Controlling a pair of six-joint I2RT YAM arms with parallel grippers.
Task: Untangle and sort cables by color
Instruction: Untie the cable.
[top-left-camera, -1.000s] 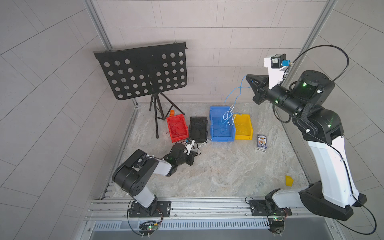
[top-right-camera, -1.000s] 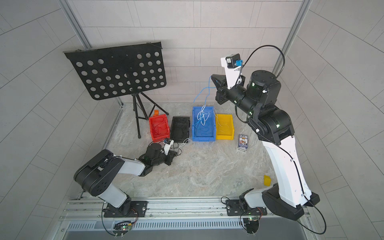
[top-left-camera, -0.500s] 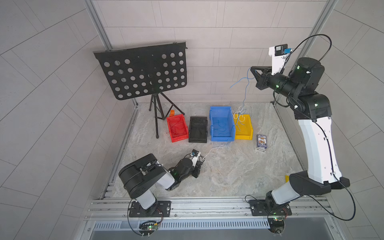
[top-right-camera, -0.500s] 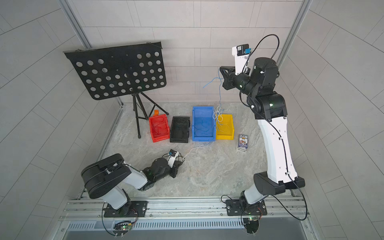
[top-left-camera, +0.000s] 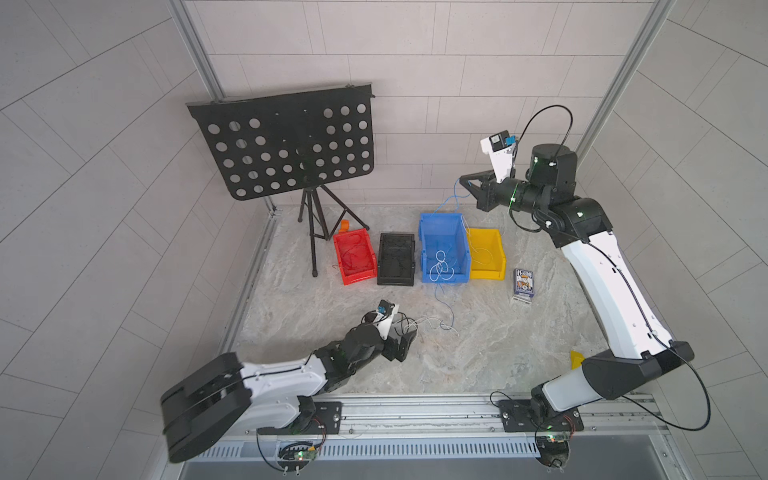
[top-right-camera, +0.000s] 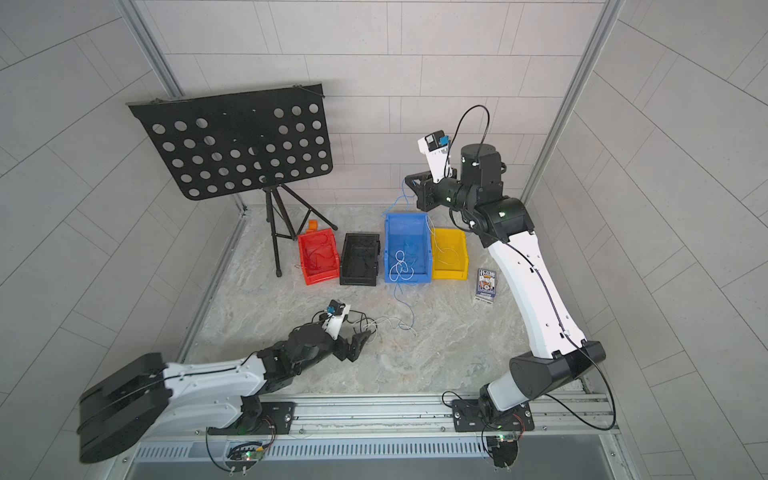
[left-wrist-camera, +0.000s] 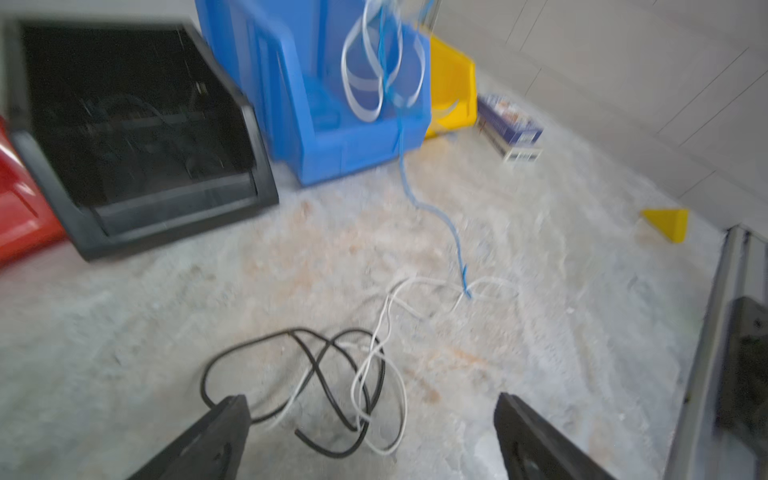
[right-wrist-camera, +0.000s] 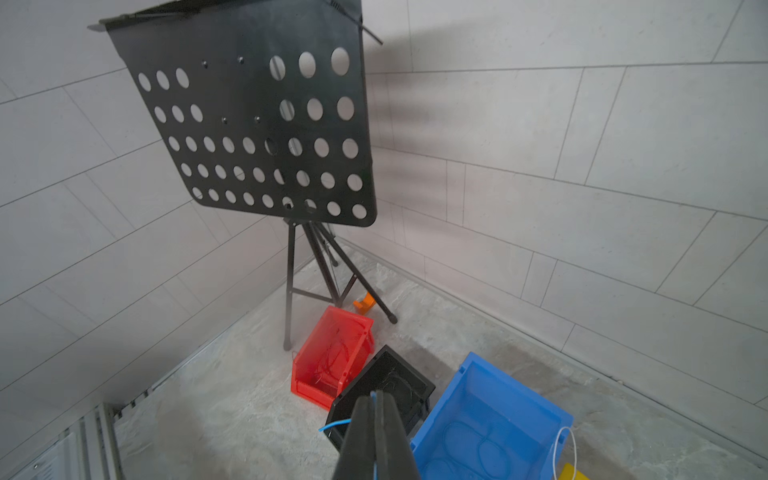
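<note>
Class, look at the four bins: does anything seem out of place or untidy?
Yes. White cable loops hang over the blue bin, tangled with a blue cable that trails over the bin's front lip onto the table. White among blue is missorted, and the trailing end is not contained.

Bins in a row, music stand left, cables in front

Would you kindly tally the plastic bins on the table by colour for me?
Red bin: 1
Black bin: 1
Blue bin: 1
Yellow bin: 1
Total: 4
</note>
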